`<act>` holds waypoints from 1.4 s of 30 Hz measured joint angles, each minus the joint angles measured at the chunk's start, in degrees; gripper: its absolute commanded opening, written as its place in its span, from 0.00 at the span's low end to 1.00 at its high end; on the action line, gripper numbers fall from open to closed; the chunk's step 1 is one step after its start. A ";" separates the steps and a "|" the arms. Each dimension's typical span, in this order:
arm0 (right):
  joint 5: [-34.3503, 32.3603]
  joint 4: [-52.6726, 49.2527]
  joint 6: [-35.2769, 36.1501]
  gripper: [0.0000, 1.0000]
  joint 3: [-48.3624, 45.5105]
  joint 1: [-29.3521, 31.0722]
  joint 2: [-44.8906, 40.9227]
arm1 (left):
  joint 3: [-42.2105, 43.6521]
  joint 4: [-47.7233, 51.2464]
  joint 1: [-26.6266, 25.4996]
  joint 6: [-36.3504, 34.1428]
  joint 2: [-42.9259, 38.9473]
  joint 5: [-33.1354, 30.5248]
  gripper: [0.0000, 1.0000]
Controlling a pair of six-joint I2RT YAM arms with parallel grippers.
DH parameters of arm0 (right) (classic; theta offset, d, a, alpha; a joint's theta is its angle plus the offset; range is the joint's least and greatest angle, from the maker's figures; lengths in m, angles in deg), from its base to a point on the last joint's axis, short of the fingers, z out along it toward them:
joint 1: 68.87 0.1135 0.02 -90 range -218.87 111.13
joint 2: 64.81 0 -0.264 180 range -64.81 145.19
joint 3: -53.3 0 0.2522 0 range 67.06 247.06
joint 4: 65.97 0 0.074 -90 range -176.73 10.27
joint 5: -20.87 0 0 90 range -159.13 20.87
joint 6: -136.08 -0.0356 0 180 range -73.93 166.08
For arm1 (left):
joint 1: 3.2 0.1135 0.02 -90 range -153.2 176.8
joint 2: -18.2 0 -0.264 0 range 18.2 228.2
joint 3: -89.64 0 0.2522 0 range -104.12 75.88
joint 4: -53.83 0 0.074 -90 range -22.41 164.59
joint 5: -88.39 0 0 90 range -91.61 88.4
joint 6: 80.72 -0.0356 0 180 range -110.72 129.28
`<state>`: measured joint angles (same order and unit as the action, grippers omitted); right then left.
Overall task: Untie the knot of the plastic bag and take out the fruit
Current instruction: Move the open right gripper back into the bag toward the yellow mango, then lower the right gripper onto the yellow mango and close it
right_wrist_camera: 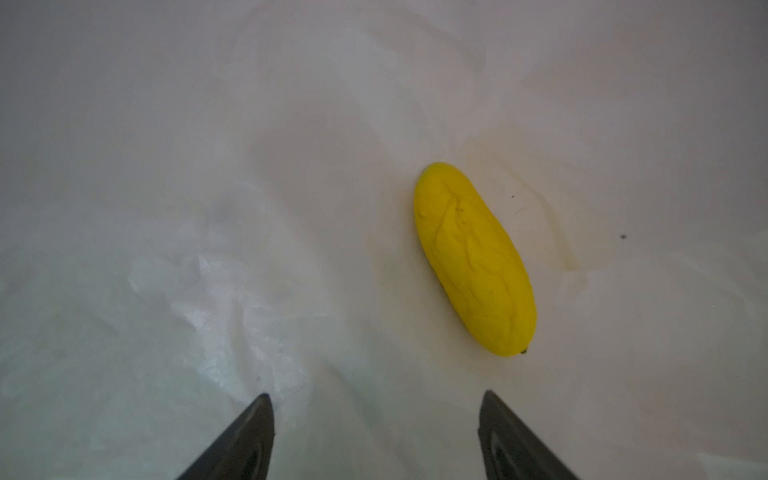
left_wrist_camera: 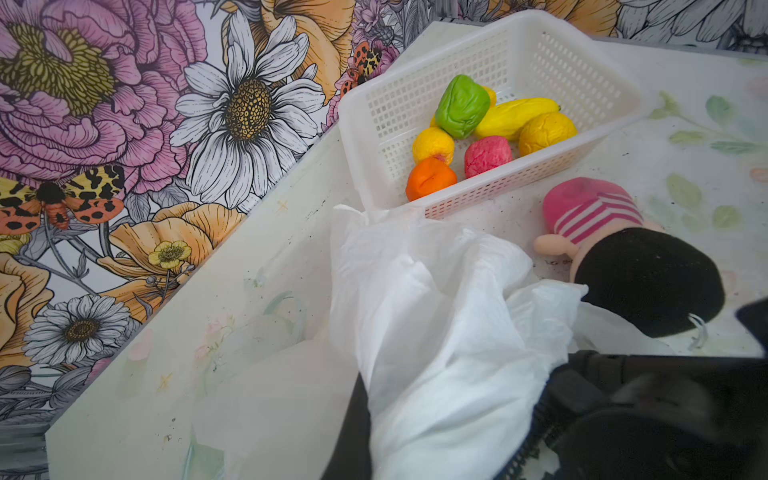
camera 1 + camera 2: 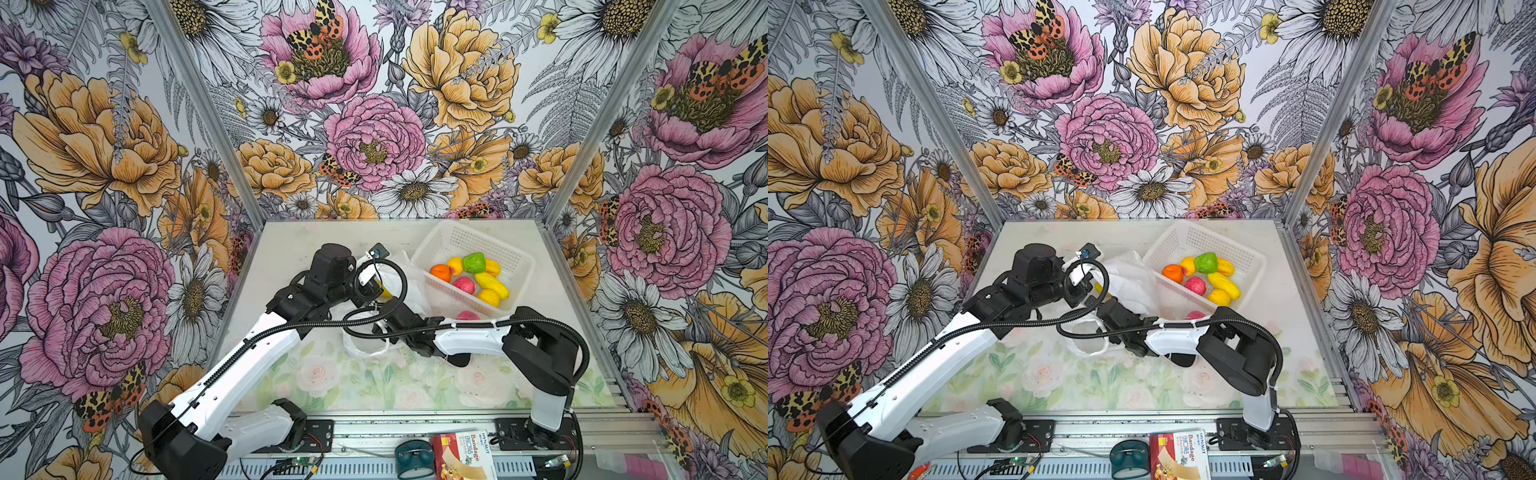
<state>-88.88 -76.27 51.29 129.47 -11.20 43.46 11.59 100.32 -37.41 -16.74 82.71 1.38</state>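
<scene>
In the middle of the table, a crinkly white plastic bag, just left of a white basket. In the basket, far right, a bunch of small fruit. Inside the bag, one more yellow fruit. Pinched shut on the bag, the left gripper. Spread wide inside it, the right gripper, near that yellow fruit.

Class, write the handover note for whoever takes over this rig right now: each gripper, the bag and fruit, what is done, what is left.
Left gripper: shut on the plastic bag, holding it up.
Right gripper: open and empty, inside the bag.
Done: bag untied and open; seven fruits lie in the white basket.
Left: one yellow fruit lies in the bag ahead of the right gripper; grasp it, move it out.
The doll beside the basket is not fruit.
</scene>
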 measured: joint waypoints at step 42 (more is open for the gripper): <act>-13.22 -14.75 -11.43 0.66 26.32 -7.04 20.55 | 0.31 0.00 -3.78 -4.57 -3.69 3.43 0.00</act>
<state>-102.10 -91.02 39.86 155.79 -18.24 64.00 11.90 100.32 -41.19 -21.30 79.02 4.81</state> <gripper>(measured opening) 0.753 0.045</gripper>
